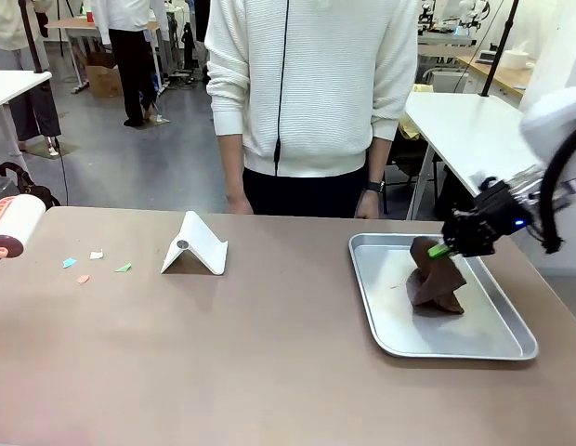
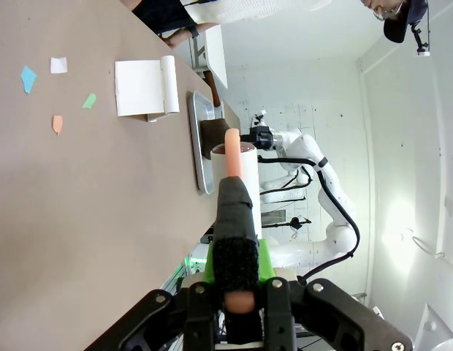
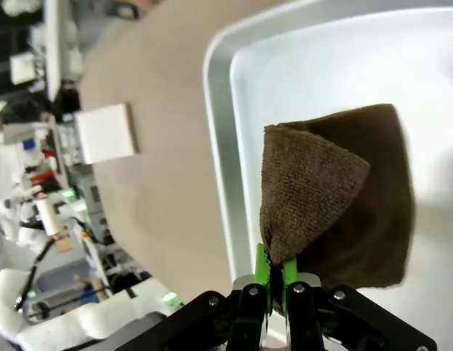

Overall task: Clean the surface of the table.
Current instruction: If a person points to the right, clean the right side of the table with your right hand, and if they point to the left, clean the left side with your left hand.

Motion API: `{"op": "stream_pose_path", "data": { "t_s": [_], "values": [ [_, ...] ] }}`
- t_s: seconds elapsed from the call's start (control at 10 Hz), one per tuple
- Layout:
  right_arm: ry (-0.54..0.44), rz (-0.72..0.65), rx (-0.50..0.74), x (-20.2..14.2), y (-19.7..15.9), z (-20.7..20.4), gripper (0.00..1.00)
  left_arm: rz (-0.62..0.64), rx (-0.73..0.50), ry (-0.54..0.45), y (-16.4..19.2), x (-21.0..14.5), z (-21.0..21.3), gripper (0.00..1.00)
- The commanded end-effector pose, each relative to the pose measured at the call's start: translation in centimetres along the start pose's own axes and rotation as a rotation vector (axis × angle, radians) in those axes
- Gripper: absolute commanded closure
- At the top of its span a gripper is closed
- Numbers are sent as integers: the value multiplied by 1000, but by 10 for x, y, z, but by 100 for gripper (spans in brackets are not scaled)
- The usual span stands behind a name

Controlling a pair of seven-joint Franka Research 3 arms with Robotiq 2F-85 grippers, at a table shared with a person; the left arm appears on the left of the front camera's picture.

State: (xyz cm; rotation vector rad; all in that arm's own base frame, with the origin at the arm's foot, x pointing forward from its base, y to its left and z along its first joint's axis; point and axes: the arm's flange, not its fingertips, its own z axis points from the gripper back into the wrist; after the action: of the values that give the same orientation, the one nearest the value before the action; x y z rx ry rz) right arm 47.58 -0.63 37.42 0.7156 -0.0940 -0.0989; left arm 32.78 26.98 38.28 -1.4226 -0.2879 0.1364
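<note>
Right gripper (image 1: pixel 448 249) is clenched on a corner of the brown cloth (image 1: pixel 435 281), whose lower end looks to rest in the tray (image 1: pixel 455 351). Left gripper (image 2: pixel 237 272) is clamped on the lint roller (image 2: pixel 234 157) handle. I read this as wiping the tray. Next I'd clear the tray rim and carry the cloth across the table (image 1: pixel 269 362), which spans the foreground, to the paper scraps (image 1: pixel 84 265). No legible print.

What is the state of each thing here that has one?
right gripper, shut on the brown cloth.
brown cloth, corner lifted, rest in the tray.
tray, flat on the table.
left gripper, shut on the lint roller.
paper scraps, loose on the table.
white stand, upright.
</note>
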Motion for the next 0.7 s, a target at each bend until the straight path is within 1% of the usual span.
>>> {"op": "stream_pose_path", "data": {
  "t_s": [0.0, 0.1, 0.2, 0.4, 0.5, 0.6],
  "values": [
    [-11, 49, 122, -52, -7, 50, 93, -16, -8, 8, -3, -3, 0, 78],
    [40, 84, 233, -69, -10, 73, 93, -16, -8, 8, -3, -3, 0, 78],
    [-1, 157, 411, -77, -17, 93, 93, -16, -8, 8, -3, -3, 0, 78],
    [47, 214, 788, -80, -44, 119, 93, -16, -8, 8, -3, -3, 0, 78],
    [38, 241, 967, -81, -60, 126, 93, -16, -8, 8, -3, -3, 0, 78],
    [-29, 252, 1069, -82, -77, 132, 93, -16, -8, 8, -3, -3, 0, 78]
  ]
}}
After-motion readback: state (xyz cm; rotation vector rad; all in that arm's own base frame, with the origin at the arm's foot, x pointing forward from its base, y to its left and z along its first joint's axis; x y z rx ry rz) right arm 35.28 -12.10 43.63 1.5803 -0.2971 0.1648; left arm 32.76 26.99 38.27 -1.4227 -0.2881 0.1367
